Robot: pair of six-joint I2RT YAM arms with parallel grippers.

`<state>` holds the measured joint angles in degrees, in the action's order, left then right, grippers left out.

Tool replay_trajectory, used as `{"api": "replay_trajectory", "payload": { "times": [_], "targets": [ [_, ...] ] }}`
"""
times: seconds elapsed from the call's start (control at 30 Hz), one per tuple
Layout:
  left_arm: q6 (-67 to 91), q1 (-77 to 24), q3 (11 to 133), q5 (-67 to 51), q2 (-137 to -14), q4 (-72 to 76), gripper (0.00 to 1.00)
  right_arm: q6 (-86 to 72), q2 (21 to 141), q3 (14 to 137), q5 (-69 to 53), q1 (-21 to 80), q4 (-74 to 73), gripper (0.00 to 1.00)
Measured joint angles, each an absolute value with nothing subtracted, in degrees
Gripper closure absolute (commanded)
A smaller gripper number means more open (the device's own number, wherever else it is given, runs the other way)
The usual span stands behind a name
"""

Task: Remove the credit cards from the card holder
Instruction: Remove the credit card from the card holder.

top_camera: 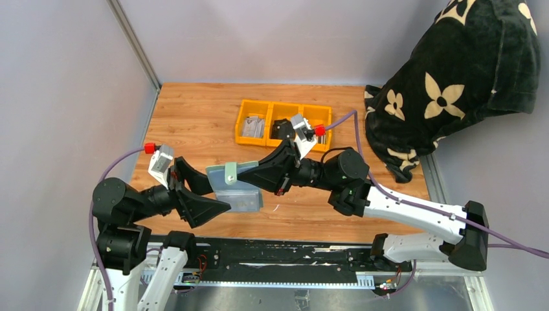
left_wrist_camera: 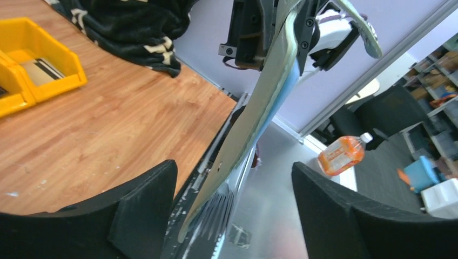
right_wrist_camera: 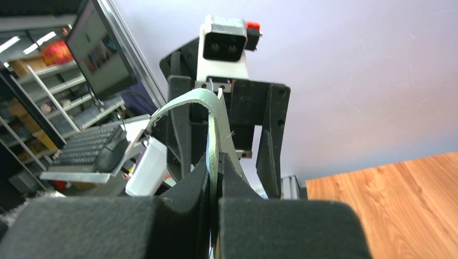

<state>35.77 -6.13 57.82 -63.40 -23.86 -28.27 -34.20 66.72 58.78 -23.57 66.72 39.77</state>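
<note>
**Three cameras: one overhead, two on the wrists facing each other**

The top camera looks steeply down from above and behind the arm bases, taking in the whole desk [top_camera: 194, 116]. The left wrist camera [right_wrist_camera: 224, 46] looks out through the left pincer [left_wrist_camera: 235, 178], close to the card holder [left_wrist_camera: 259, 102] seen edge-on, with the yellow bin [left_wrist_camera: 75, 75] at far left. The right wrist camera [top_camera: 299, 124] sights along the right pincer [right_wrist_camera: 213, 178], closer to the same card holder, straight at its counterpart. All three views share the card holder.
</note>
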Motion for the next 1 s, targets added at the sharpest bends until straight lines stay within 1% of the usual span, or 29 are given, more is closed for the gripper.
{"api": "replay_trajectory", "payload": {
  "times": [0.1, 0.2, 0.23, 0.3, 0.33, 0.47, 0.53, 0.57, 0.63, 0.7, 0.73, 0.8, 1.0],
  "targets": [
    [37.0, -6.1, 56.9, -63.9, -23.5, -27.2, 0.33, -37.0, 66.7, 56.4, -21.8, 66.7, 44.9, 1.00],
    [38.4, -6.1, 55.6, -64.4, -23.4, -25.6, 0.41, -39.9, 67.5, 54.4, -20.0, 66.7, 49.9, 1.00],
    [39.1, -6.1, 55.2, -64.6, -23.4, -25.2, 0.45, -40.6, 67.9, 54.3, -19.6, 66.7, 50.9, 1.00],
    [40.0, -6.1, 53.9, -65.1, -23.3, -24.0, 0.58, -42.3, 69.3, 54.0, -18.4, 66.7, 54.3, 1.00],
    [40.5, -6.1, 53.2, -65.4, -23.3, -23.6, 0.62, -42.9, 69.9, 53.8, -17.8, 66.7, 55.7, 1.00],
    [41.8, -6.1, 52.1, -65.6, -23.3, -23.1, 0.86, -44.4, 71.7, 52.9, -15.9, 66.7, 59.8, 1.00],
    [41.5, -6.1, 52.1, -65.5, -23.3, -23.0, 0.92, -45.1, 72.2, 52.1, -14.8, 66.5, 61.5, 1.00],
    [41.5, -6.1, 52.1, -65.4, -23.3, -23.2, 0.95, -45.1, 72.3, 51.9, -14.7, 66.5, 61.9, 0.95],
    [40.7, -6.1, 52.3, -65.3, -23.4, -23.9, 0.99, -44.8, 72.2, 51.8, -14.7, 66.5, 61.7, 0.82],
    [39.3, -6.1, 52.9, -65.2, -23.8, -25.8, 1.00, -43.5, 71.9, 51.9, -15.1, 66.4, 60.2, 0.71],
    [38.1, -6.1, 53.5, -65.2, -24.3, -27.2, 1.00, -41.7, 71.4, 52.8, -16.1, 66.3, 56.7, 0.68],
    [35.9, -6.1, 54.8, -65.2, -25.3, -29.8, 1.00, -38.5, 71.0, 55.2, -18.2, 66.3, 50.3, 0.66],
    [29.0, -6.1, 58.0, -67.9, -29.0, -36.3, 1.00, -24.4, 71.0, 70.6, -27.4, 66.3, 22.9, 0.65]
  ]
}}
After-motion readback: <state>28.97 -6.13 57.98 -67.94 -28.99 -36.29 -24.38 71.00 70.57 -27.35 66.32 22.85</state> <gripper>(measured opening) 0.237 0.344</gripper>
